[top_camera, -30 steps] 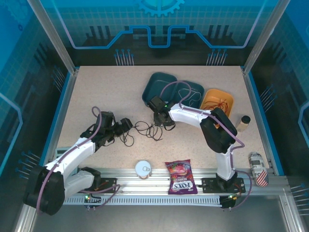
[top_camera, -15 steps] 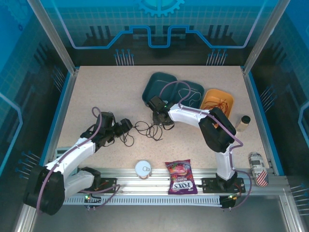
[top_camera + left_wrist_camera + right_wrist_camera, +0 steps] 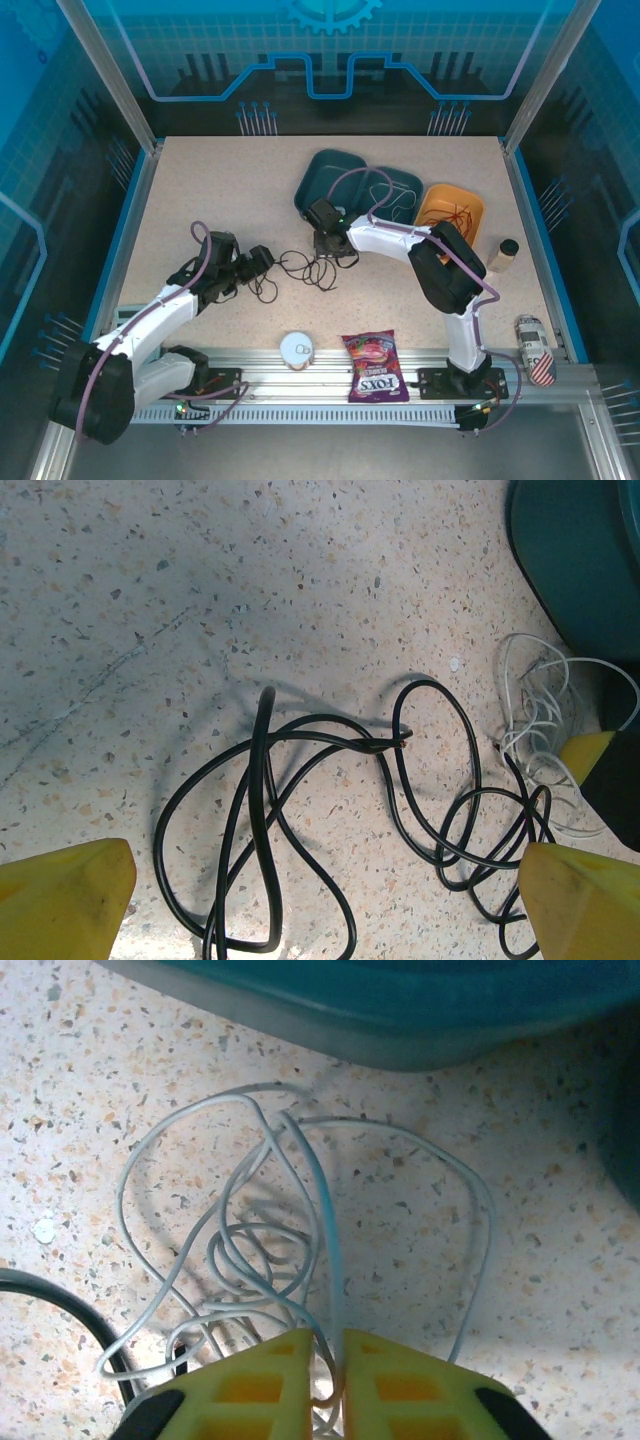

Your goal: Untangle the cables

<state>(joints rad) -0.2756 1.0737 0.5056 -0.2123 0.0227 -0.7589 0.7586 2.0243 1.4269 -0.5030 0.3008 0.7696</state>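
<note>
The black cable [image 3: 300, 268] lies in loose loops on the table between the two grippers; its coils [image 3: 300, 810] spread below my left gripper [image 3: 320, 925]. That gripper [image 3: 258, 262] is open, its yellow fingers [image 3: 60, 900] wide apart over the loops and touching nothing. The white cable [image 3: 260, 1250] sits in a small coil beside the teal tray [image 3: 400, 1000]. My right gripper [image 3: 335, 1385] is shut on a few white strands, low over the table [image 3: 335, 252]. The white coil [image 3: 540, 710] touches the black loops' right end. A red cable [image 3: 458, 215] lies in the orange bowl [image 3: 430, 205].
Two teal trays [image 3: 330, 175] stand behind the right gripper, one with thin wire in it. A small bottle [image 3: 505, 255] and a can [image 3: 535, 350] are at the right. A snack bag [image 3: 375, 367] and a round white lid [image 3: 297, 348] lie near the front rail.
The right gripper's fingers have closed on the white cable and its arm has shifted slightly left. The left arm and the black cable have not moved.
</note>
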